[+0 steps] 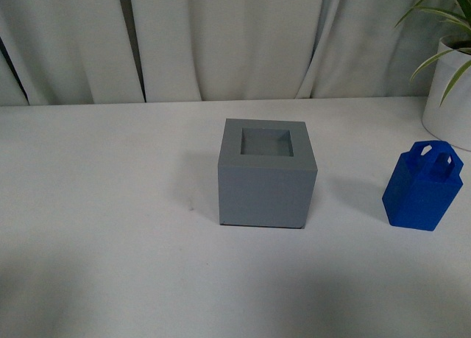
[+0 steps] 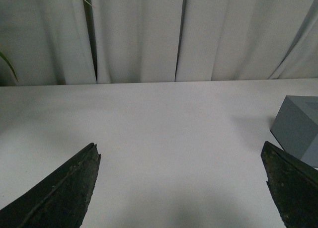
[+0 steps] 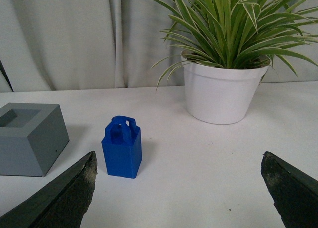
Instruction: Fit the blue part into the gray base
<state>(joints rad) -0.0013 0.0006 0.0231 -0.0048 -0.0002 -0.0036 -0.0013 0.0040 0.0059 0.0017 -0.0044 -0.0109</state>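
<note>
Blue part [image 1: 421,198] outside gray base [image 1: 265,194]

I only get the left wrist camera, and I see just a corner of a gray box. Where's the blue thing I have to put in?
Observer: The blue block stands upright on the table to the right of the gray box, with a gap between them.
Operator: Is something in the box's hole already?
Observer: No, the front view looks down into it, and it is empty.
Operator: Is the other arm holding the block?
Observer: No. The right gripper has its jaws wide open, and the block stands ahead of them, untouched.
</note>
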